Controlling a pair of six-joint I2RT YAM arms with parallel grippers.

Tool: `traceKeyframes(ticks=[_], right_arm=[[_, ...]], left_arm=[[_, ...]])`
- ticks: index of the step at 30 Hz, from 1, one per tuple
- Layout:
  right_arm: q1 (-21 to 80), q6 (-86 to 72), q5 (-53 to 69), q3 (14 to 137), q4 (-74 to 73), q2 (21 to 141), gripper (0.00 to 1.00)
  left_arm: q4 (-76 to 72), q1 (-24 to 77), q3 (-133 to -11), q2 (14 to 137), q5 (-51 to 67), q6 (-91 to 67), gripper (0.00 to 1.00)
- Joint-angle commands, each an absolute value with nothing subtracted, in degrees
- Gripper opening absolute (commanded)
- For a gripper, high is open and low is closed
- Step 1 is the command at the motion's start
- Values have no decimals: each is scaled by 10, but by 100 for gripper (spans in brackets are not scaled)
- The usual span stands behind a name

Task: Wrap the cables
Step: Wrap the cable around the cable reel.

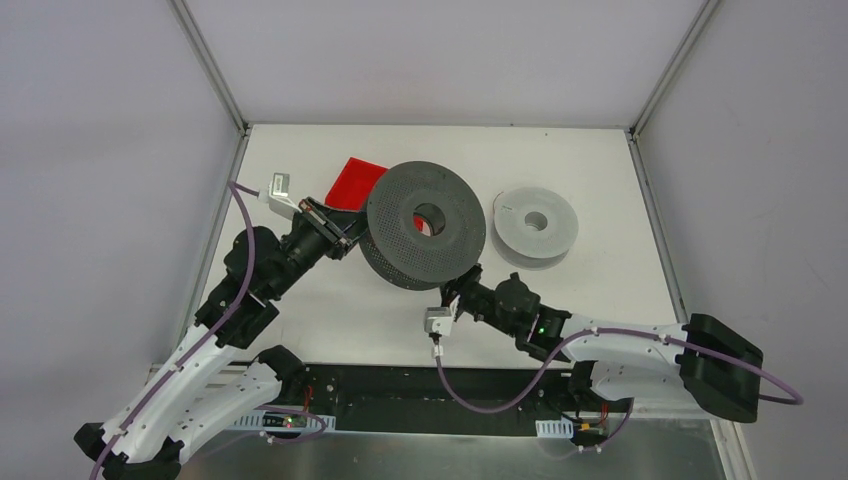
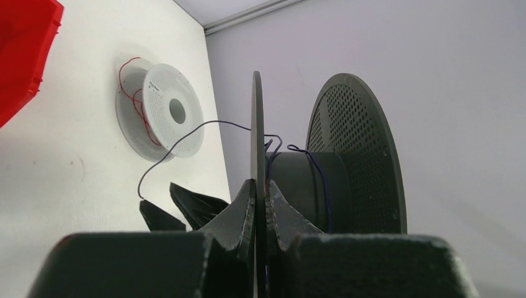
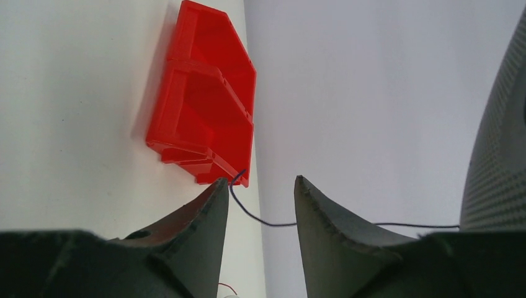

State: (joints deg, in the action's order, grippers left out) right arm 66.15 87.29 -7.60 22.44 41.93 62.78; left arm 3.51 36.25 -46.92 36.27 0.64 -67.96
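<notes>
Top view: the white table (image 1: pixel 330 330) is walled on three sides, and bare surface lies between the arm bases and the dark spool (image 1: pixel 425 225). That spool stands tilted at centre, with a red bin (image 1: pixel 352 182) behind it and a white spool (image 1: pixel 535 225) lying flat to its right. The left gripper (image 1: pixel 350 235) reaches in onto the dark spool's rim. The right gripper (image 1: pixel 462 285) sits at the spool's near edge. The cables are too thin to make out here.

Left wrist: the left gripper (image 2: pixel 257 189) is clamped on the thin flange of the dark spool (image 2: pixel 356 155). A dark cable (image 2: pixel 186 135) loops off the hub, over the flange and down to the right gripper (image 2: pixel 157 194). A red cable (image 2: pixel 133 93) curls on the white spool (image 2: pixel 164 112).

Right wrist: the right gripper (image 3: pixel 260 181) has its jaws apart. The dark cable (image 3: pixel 263 222) crosses the gap unpinched, running from one fingertip toward the dark spool (image 3: pixel 496 155). The red bin (image 3: pixel 205 118) lies beyond.
</notes>
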Motion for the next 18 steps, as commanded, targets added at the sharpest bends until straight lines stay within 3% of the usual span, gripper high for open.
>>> traceKeyframes(ticks=[1,13,18], right_arm=[[655,920,-72,265,399,647,46],[631,973,-113,286,294,635,52],[618,994,-119,311,295,657,48]], left_arm=[[-21,355,-510,356,42,-711,0],[-23,355,-510,355,49,-714,0],[-25,355,-512,363,61,-720,0]])
